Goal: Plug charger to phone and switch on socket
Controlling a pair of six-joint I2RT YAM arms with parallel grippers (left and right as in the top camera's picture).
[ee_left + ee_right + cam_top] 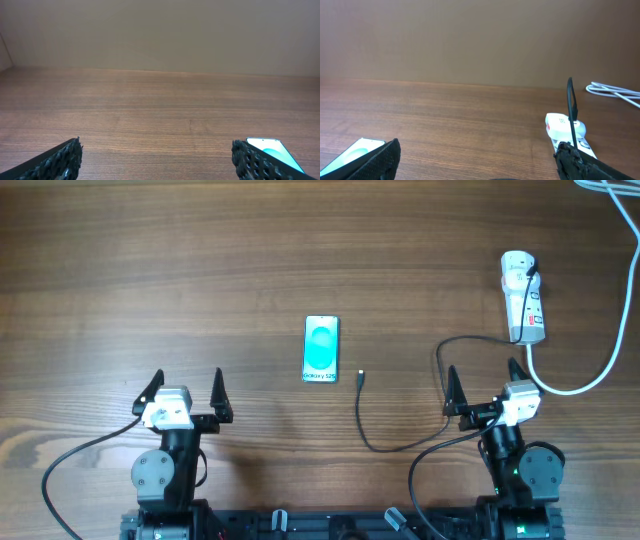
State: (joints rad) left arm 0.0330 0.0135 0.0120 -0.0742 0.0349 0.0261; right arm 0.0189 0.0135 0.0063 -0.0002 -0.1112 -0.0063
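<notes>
Work looks unstarted, we judge. Overhead: charger point(360, 378) tip just right of phone point(321, 349), socket point(522, 310) far right; left gripper point(186, 392) and right gripper point(483, 385) spread, empty. Left wrist: phone visible. Right wrist: socket right of phone. Next we must pinch the tip.

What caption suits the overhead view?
Left gripper and right gripper open; phone centered, charger tip unplugged beside it, socket far right.

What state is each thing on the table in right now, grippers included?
phone: lying flat, screen lit, nothing plugged in.
socket: switch position too small to tell.
charger: connector tip loose on the table beside the phone, other end runs to the socket.
left gripper: open, empty.
right gripper: open, empty.
</notes>
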